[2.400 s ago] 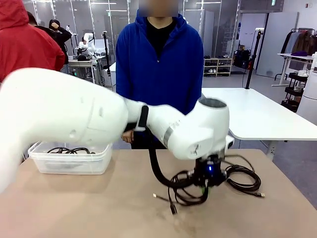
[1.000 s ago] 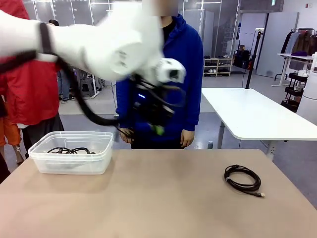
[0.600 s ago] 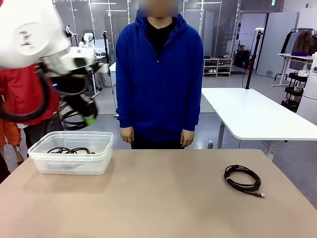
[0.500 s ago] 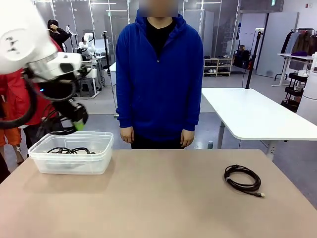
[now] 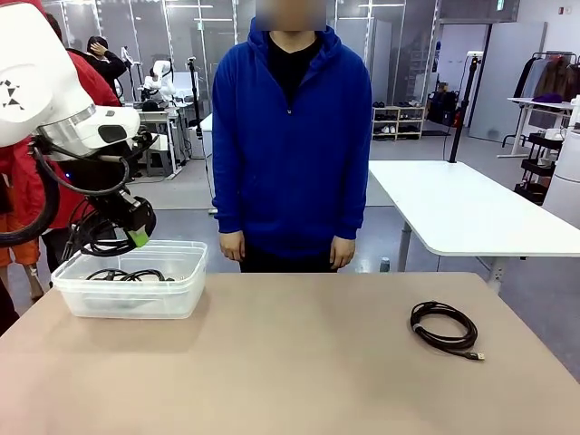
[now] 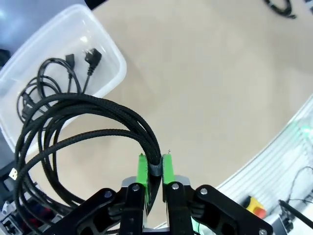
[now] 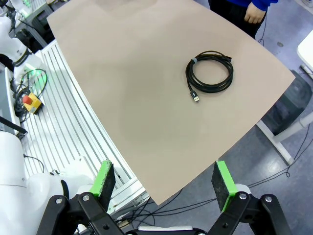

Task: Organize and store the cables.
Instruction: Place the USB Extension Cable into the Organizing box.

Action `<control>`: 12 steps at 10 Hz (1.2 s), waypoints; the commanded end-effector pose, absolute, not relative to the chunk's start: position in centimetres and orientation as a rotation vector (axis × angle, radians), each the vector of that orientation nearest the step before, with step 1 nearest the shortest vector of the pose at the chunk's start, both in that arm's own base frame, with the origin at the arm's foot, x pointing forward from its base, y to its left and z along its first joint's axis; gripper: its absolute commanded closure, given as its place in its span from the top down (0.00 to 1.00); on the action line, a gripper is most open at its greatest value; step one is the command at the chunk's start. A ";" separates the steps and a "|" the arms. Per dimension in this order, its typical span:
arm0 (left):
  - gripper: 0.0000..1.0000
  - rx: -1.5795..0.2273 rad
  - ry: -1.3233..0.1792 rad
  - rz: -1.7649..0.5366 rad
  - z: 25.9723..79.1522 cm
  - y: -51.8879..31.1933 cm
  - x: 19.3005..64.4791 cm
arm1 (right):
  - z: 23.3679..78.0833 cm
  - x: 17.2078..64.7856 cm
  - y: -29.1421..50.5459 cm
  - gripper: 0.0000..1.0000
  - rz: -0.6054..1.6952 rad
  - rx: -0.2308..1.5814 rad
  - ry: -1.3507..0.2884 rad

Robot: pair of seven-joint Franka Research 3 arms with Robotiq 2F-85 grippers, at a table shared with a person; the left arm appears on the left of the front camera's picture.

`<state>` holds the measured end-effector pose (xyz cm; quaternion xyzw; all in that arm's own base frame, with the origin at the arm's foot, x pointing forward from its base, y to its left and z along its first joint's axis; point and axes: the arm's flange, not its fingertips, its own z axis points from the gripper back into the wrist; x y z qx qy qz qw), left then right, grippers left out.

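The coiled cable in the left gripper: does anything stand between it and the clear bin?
Nothing visible does. The left gripper holds the coiled cable above the clear bin, whose top is open; only another cable lies inside.

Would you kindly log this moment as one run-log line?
left gripper: shut on coiled cable near bin | right gripper: open | second cable: on table

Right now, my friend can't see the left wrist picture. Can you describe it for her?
The left gripper is shut on a coiled black cable, pinched between its green pads. Beyond it, a clear plastic bin holding a second black cable sits on a tan table.
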<state>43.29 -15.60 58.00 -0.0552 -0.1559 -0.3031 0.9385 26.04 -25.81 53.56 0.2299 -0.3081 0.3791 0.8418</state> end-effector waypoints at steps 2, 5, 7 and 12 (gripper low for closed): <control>0.14 -0.060 -0.271 -0.563 56.1 -12.1 50.4 | 53.7 26.0 -25.6 1.00 0.799 0.489 -0.653; 0.14 -0.071 -0.181 -0.634 52.9 -11.4 58.5 | 53.7 26.0 -25.6 1.00 0.799 0.489 -0.653; 0.14 -0.062 -0.152 -0.586 49.9 -10.5 62.2 | 53.7 26.0 -25.6 1.00 0.799 0.489 -0.653; 0.40 -0.063 -0.021 -0.466 42.7 -10.3 64.9 | 53.7 26.0 -25.6 1.00 0.799 0.489 -0.653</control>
